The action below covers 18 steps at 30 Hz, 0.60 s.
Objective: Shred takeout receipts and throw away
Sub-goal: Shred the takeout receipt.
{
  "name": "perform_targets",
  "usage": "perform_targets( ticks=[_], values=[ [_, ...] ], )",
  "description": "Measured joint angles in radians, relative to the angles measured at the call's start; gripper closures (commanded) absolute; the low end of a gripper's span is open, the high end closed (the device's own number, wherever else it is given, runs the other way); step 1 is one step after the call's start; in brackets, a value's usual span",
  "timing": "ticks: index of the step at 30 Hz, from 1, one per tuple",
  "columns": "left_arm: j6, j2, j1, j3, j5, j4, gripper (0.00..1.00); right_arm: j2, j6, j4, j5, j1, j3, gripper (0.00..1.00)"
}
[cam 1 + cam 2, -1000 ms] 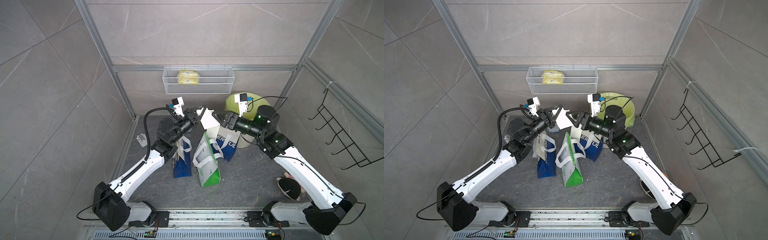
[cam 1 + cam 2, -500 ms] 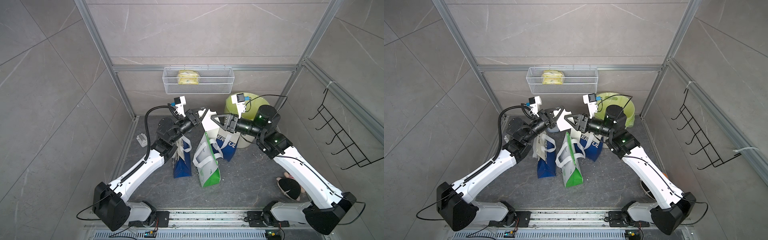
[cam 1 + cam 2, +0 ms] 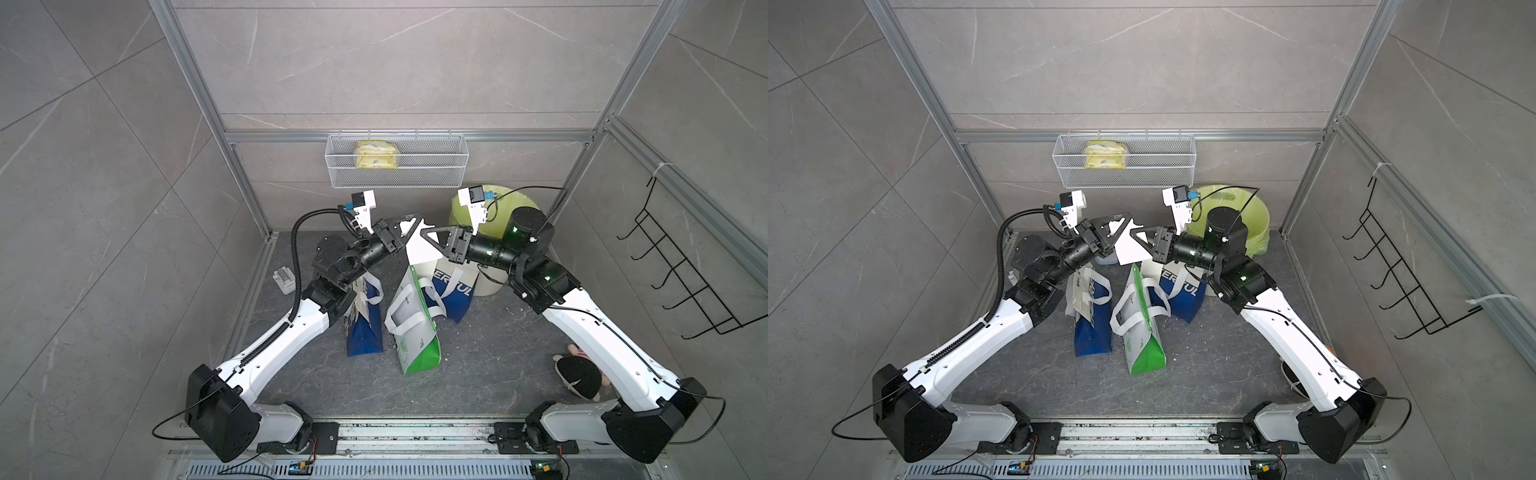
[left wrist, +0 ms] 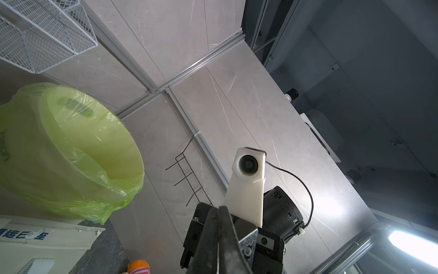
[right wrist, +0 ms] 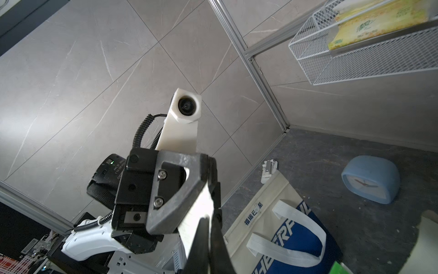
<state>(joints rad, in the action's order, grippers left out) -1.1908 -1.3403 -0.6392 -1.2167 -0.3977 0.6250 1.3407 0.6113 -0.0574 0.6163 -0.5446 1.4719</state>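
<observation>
Both arms are up and meeting in the middle. The left arm (image 3: 291,332) comes in from the near left and the right arm (image 3: 590,328) from the near right, wrists nose to nose above the bags.

The green-lined bin (image 3: 1256,220) stands far right on the floor with its mouth open, just behind the right wrist. A black wire rack (image 3: 685,270) hangs on the right wall. On the far wall is a wire basket (image 3: 432,166) with a yellow packet (image 3: 376,154) at its left end.

Three bags cluster on the floor. The green-and-white bag (image 3: 417,353) sits in the centre, with a left blue-and-white bag (image 3: 363,332) beside it and a right blue-and-white bag (image 3: 455,291) farther back, by the bin.

Now the action. The left gripper (image 3: 411,224) is clamped tight, and in the left wrist view its fingers (image 4: 212,237) sit pressed together. The right gripper (image 3: 428,237) is closed too, tips almost touching the left's.

Between them is the receipt (image 3: 422,251), a white slip held in the air above the green-and-white bag and hanging down from the two pinches. In the right wrist view the paper (image 5: 196,213) runs from the left jaws into the right fingers (image 5: 219,251). The exact pinch point is hard to make out there, but it looks gripped on both sides.

Smaller bits include a dark plush toy (image 3: 577,376) near right on the floor, a pale blue clock (image 5: 369,180) at the far side and a small white object (image 3: 284,279) far left.
</observation>
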Motion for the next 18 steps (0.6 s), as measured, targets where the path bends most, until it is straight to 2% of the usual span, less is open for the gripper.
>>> perform_targets(
  ticks=[2, 3, 5, 9, 12, 18],
  values=[
    [0.038, 0.002, 0.0, -0.007, -0.01, -0.018, 0.6, -0.002, -0.027, -0.013, -0.008, 0.0, 0.0, 1.0],
    [0.071, 0.004, 0.0, -0.014, -0.024, -0.042, 0.51, -0.003, -0.047, -0.027, -0.016, 0.0, 0.0, 1.0],
    [0.169, 0.016, -0.001, -0.048, -0.05, -0.139, 0.41, -0.009, -0.097, -0.062, -0.04, 0.0, 0.001, 1.0],
    [0.476, 0.038, -0.001, -0.208, -0.106, -0.456, 0.29, -0.035, -0.242, -0.139, -0.089, 0.0, 0.001, 1.0],
    [0.718, 0.066, -0.001, -0.312, -0.124, -0.666, 0.24, -0.054, -0.362, -0.183, -0.1, 0.0, 0.001, 1.0],
    [1.131, 0.076, -0.001, -0.531, -0.156, -1.041, 0.26, -0.064, -0.604, -0.256, -0.099, 0.0, 0.004, 1.0]
  ],
)
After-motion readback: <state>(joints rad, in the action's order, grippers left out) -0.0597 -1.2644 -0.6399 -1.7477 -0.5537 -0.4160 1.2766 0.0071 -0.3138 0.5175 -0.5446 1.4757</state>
